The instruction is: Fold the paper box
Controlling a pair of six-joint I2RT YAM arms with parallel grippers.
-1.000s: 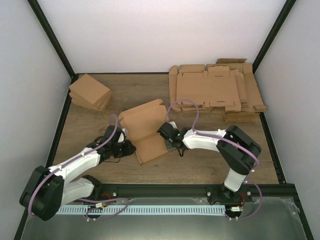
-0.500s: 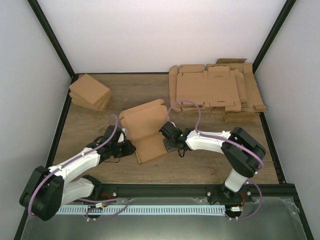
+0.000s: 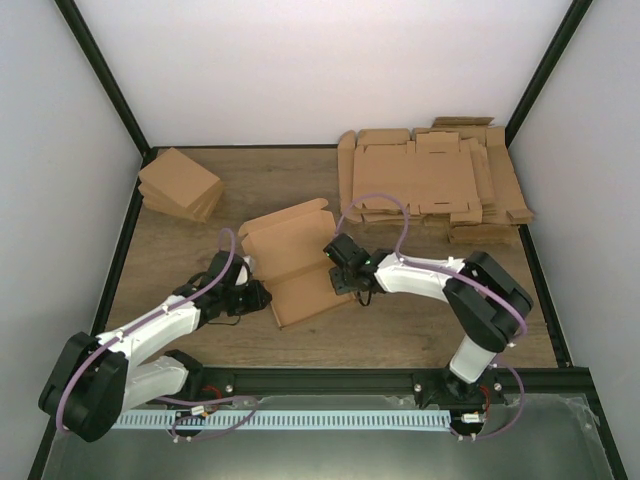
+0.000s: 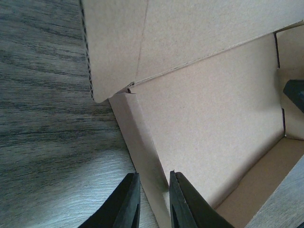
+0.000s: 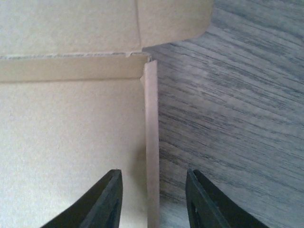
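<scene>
Left pincer [image 4: 153,176] loosely astride paper box [image 4: 204,118] wall; right pincer [image 5: 153,173] agape opposite.

sheet stack [image 3: 430,185] far right, folded box pile [image 3: 180,186] far left, wood table [image 3: 400,325]

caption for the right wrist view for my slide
Open jaws straddle one raised wall of the paper box on the wooden table.
</scene>
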